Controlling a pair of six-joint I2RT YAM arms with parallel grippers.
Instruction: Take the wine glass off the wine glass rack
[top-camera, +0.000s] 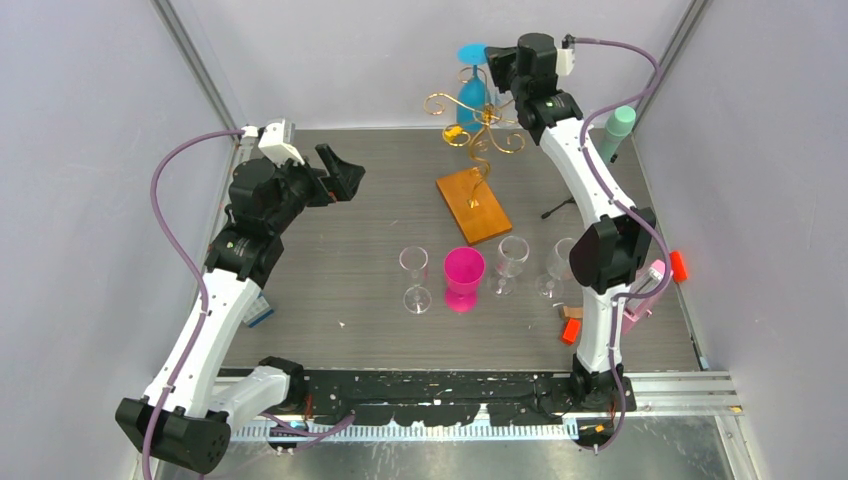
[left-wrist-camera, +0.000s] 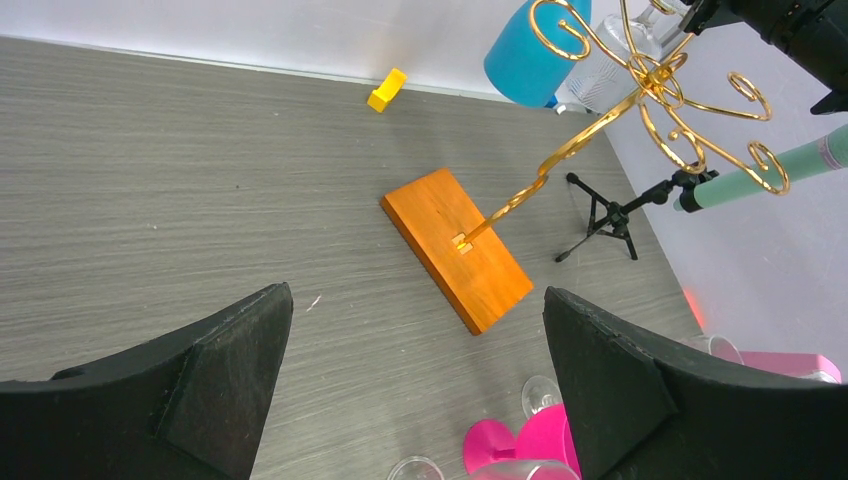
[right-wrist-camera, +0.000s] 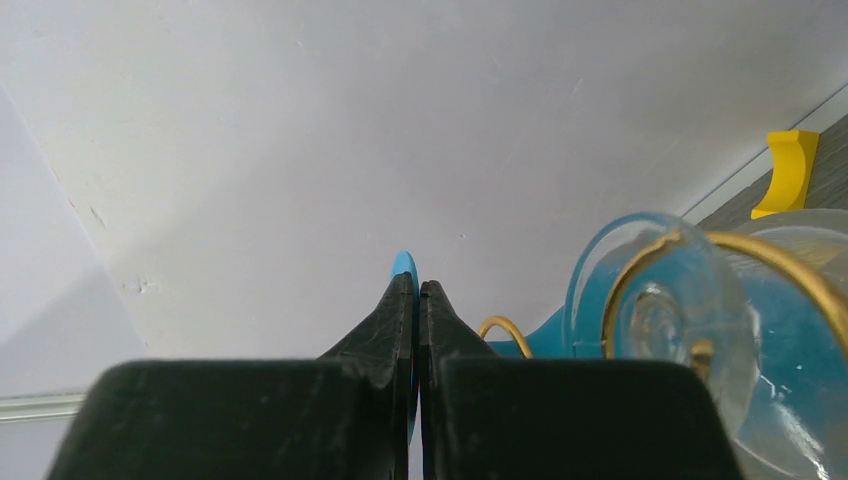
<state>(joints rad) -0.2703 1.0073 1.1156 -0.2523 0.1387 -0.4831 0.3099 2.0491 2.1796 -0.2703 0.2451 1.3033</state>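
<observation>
The wine glass rack (top-camera: 482, 125), gold wire on an orange-brown wooden base (top-camera: 473, 205), stands at the back middle. A blue wine glass (top-camera: 471, 95) hangs upside down on it, foot (top-camera: 472, 52) uppermost. My right gripper (top-camera: 497, 66) is shut on that foot, whose blue edge (right-wrist-camera: 403, 266) shows between the closed fingers (right-wrist-camera: 416, 287). A clear glass (right-wrist-camera: 665, 310) hangs on the rack beside the blue bowl (right-wrist-camera: 555, 335). My left gripper (top-camera: 340, 172) is open and empty, left of the rack; its wrist view (left-wrist-camera: 416, 295) shows the base (left-wrist-camera: 455, 245) and scrolls (left-wrist-camera: 650, 80).
Three clear glasses (top-camera: 415, 275) (top-camera: 510, 262) (top-camera: 556, 268) and a pink glass (top-camera: 463, 275) stand in a row in front of the base. A black tripod with a mint cylinder (top-camera: 617, 130) is at the back right. A yellow block (top-camera: 452, 133) and small orange pieces (top-camera: 571, 330) lie about.
</observation>
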